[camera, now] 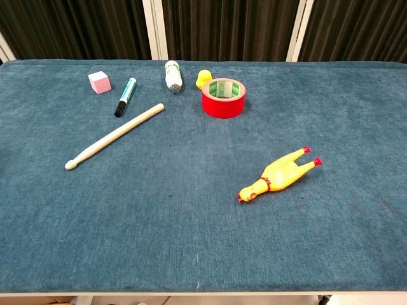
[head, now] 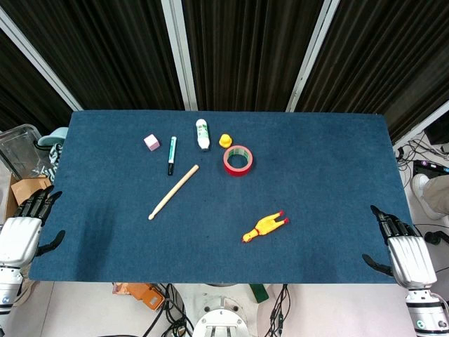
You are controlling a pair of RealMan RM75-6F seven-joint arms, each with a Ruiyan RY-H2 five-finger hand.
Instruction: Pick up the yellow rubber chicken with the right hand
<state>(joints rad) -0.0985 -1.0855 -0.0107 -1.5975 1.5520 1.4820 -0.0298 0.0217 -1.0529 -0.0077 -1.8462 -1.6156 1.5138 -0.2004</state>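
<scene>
The yellow rubber chicken lies flat on the blue table, right of centre and near the front, red feet pointing back right and head front left. My right hand hangs open at the table's front right corner, well to the right of the chicken and apart from it. At the front left corner, off the table's edge, my left hand is open too, holding nothing. Neither hand shows in the chest view.
A red tape roll, a small yellow object, a white bottle, a green marker, a pink cube and a wooden drumstick lie at the back left. Boxes and cables sit beside the table.
</scene>
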